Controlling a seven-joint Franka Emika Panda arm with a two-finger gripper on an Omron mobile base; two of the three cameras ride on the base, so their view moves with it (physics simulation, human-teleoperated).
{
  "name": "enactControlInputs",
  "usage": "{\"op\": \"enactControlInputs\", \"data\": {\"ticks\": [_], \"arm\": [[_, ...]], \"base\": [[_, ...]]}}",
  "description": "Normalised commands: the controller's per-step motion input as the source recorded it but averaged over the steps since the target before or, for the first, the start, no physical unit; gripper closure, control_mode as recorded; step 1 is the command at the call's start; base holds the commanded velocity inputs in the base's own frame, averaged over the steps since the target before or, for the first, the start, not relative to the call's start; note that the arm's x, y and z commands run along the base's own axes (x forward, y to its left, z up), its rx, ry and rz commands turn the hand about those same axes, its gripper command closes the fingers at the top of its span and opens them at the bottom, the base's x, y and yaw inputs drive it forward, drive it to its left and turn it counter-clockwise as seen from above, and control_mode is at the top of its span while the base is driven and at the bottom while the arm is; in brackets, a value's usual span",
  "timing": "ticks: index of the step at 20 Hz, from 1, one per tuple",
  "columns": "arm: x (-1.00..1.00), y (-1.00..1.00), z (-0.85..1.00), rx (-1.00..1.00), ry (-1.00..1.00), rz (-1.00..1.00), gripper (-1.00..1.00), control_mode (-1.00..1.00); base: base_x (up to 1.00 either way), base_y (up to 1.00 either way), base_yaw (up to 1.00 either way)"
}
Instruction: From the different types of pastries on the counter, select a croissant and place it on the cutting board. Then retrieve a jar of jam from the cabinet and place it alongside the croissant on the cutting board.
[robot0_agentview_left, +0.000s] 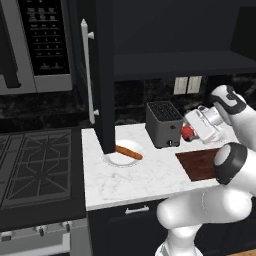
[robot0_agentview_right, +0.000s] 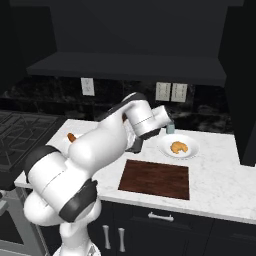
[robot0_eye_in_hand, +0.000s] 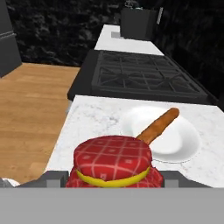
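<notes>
Jam jar (robot0_eye_in_hand: 113, 162), red with a checked lid, sat clenched in the pincer (robot0_eye_in_hand: 113, 181) at the hand view's bottom centre. Risk: the croissant (robot0_agentview_right: 178, 147) lay on its plate (robot0_agentview_right: 192, 150), at centre right, not the cutting board (robot0_agentview_right: 155, 179); lowering now might knock the toaster (robot0_agentview_left: 164, 124).

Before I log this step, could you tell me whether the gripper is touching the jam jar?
Touching. In the hand view the jam jar sits squeezed between the gripper's two fingertips, one pressed against each side, with no gap showing.
</notes>
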Motion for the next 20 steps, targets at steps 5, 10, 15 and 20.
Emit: {"op": "enactControlInputs", "data": {"ticks": [5,10,15,20], "arm": [[0.01,-0.17,-0.47,0.00,0.00,-0.06,1.00,-1.00],[-0.17,-0.32,-0.10,0.00,0.00,0.00,1.00,-1.00],[-0.30,-0.20,-0.32,0.00,0.00,0.00,1.00,-1.00],[0.05,0.00,-0.60,0.00,-0.01,-0.14,1.00,-1.00]], "base": [[0.00,0.00,0.00],[0.00,0.00,0.00],[0.00,0.00,0.00],[0.00,0.00,0.00]]}}
